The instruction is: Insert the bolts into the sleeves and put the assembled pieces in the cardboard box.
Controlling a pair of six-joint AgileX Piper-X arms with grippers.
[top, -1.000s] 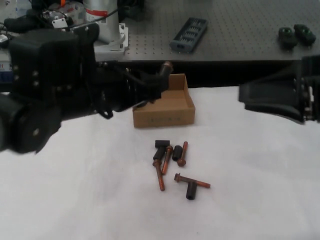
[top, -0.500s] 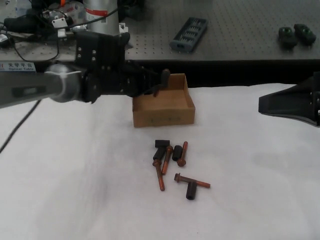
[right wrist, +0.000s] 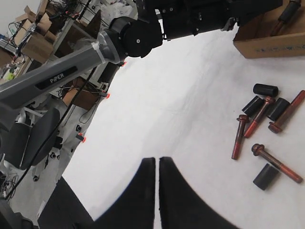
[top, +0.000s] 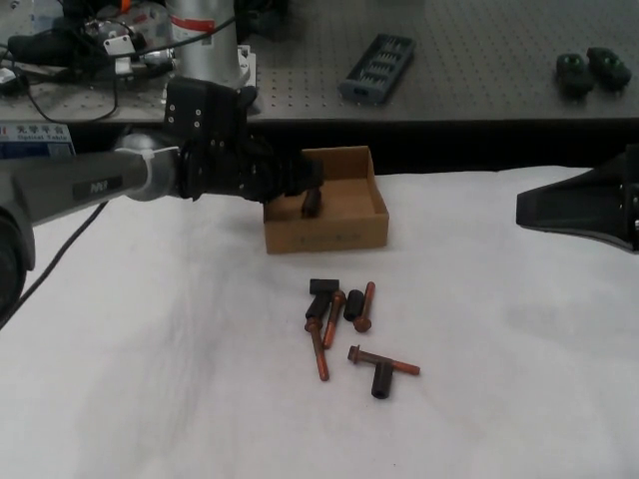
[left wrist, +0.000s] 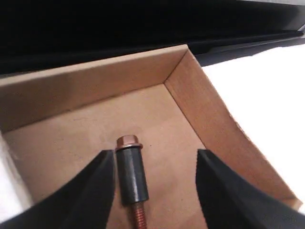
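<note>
The cardboard box [top: 339, 235] stands at the back of the white cloth. My left gripper [top: 308, 178] [left wrist: 153, 153] hangs over its inside, fingers spread wide. Between them a copper bolt in a black sleeve [left wrist: 130, 171] [top: 311, 203] lies on the box floor, close beside one finger [left wrist: 97, 191]. Several loose bolts and sleeves [top: 339, 309] [right wrist: 267, 119] lie in a cluster in front of the box, with one bolt [top: 389, 363] and one sleeve [top: 381, 380] nearest me. My right gripper [right wrist: 156, 160] is shut and empty, well off to the right of the pile; its arm [top: 584, 205] is at the right edge.
Behind the cloth runs a dark perforated bench with a blue-grey rack [top: 377, 68], two dark knobs [top: 594, 68] and cabled equipment [top: 130, 30] at the back left. The left arm [top: 100, 185] stretches across the cloth's left rear. White cloth [top: 150, 379] surrounds the pile.
The left arm swung away from the camera and lowered its gripper into the box; the bolt-and-sleeve piece, held above the rim before, now lies on the box floor. The right arm drew back right.
</note>
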